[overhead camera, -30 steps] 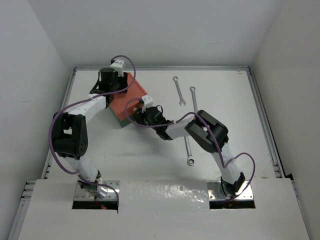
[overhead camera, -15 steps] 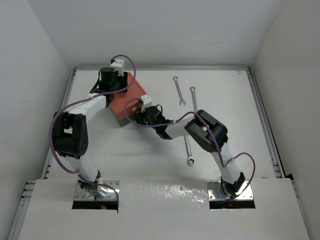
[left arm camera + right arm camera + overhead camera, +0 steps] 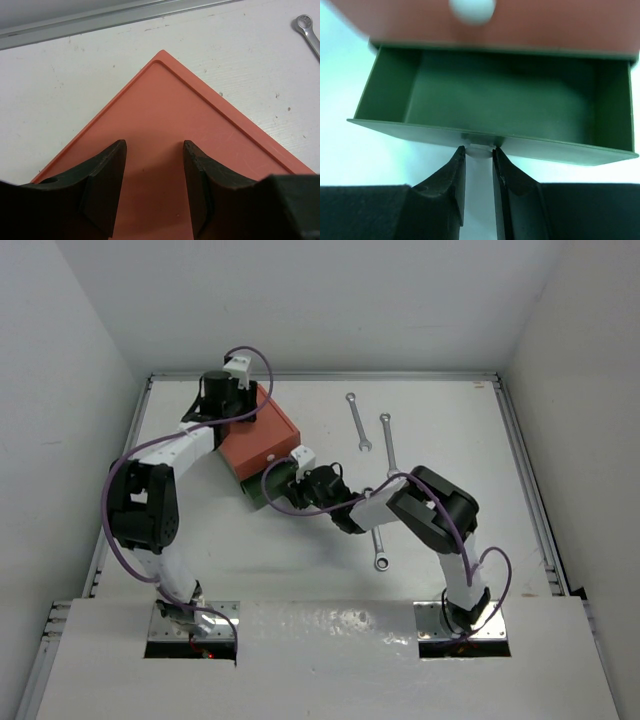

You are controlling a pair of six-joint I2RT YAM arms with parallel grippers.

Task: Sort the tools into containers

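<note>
The small box's orange-red top (image 3: 258,435) lies under my left gripper (image 3: 233,412), whose open, empty jaws rest over the lid (image 3: 165,110); the gripper (image 3: 154,150) holds nothing. My right gripper (image 3: 287,488) is shut on the white knob (image 3: 480,150) of the dark green lower drawer (image 3: 420,131), which is pulled out and empty inside. The orange-red upper drawer (image 3: 555,22) is closed, with its white knob (image 3: 472,9) above. Two silver wrenches (image 3: 357,420) (image 3: 388,440) lie right of the box. A third wrench (image 3: 378,545) lies partly under the right arm. No hex keys show.
A metal rail (image 3: 320,375) runs along the table's far edge, and white walls close in the sides. A wrench's ring end (image 3: 306,26) shows at the top right of the left wrist view. The right arm's purple cable (image 3: 290,508) loops beside the drawer.
My right gripper has moved back towards the near right with the knob in it, drawing the green drawer out. The left gripper stays on the box top.
</note>
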